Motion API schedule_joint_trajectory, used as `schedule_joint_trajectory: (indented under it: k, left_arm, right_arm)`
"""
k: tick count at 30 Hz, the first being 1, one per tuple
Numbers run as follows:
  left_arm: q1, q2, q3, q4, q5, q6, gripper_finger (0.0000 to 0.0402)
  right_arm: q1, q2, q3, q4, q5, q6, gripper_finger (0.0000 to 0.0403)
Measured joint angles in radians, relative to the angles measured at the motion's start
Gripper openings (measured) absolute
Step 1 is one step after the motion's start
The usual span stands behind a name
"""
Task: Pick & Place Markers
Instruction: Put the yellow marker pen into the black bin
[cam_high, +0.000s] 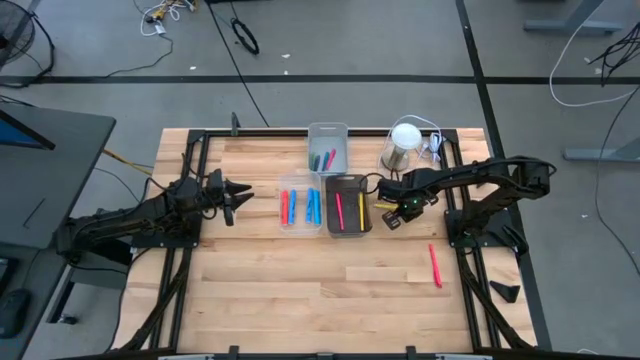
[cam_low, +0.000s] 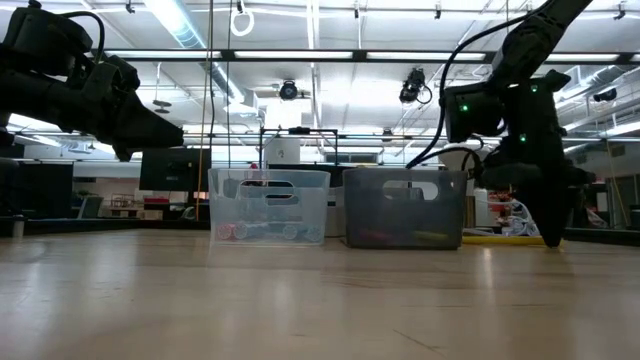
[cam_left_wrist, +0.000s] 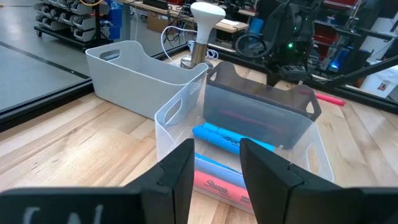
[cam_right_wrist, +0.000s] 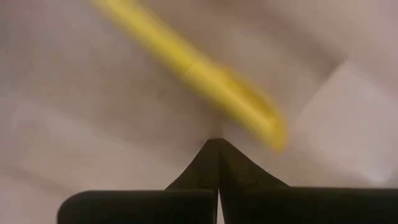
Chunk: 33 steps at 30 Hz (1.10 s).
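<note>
Three bins sit mid-counter seen from above: a clear bin holding red and blue markers, a dark bin with a pink and a yellow one, a grey bin behind with a few more; one red marker lies loose well to the right, so most sorting looks done. Level with the counter, the right claw reaches down just beside the dark bin. From the left wrist, the left claw hovers released, empty, before the clear bin. From the right wrist, clenched tips meet beside a yellow marker, not gripping it
</note>
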Motion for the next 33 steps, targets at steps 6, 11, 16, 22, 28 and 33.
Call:
schedule_joint_trajectory:
  k: [6,11,16,22,28,33]
  left_arm:
    - [0.0,0.0,0.0,0.0,0.0,0.0,0.0135]
    - [0.0,0.0,0.0,0.0,0.0,0.0,0.0135]
    - [0.0,0.0,0.0,0.0,0.0,0.0,0.0135]
    - [0.0,0.0,0.0,0.0,0.0,0.0,0.0135]
    - [0.0,0.0,0.0,0.0,0.0,0.0,0.0135]
    - [0.0,0.0,0.0,0.0,0.0,0.0,0.0135]
  right_arm:
    - [-0.02,-0.029,0.0,-0.01,0.073,0.018,0.0]
    - [-0.053,-0.031,0.0,-0.01,0.086,-0.004,0.0]
    - [-0.078,-0.031,0.0,0.001,0.151,-0.025,0.0]
    - [-0.1,-0.031,0.0,0.083,0.183,-0.053,0.0]
    - [-0.1,-0.031,0.001,0.112,0.18,-0.06,0.0]
    - [-0.1,-0.044,0.001,0.085,0.18,-0.011,0.0]
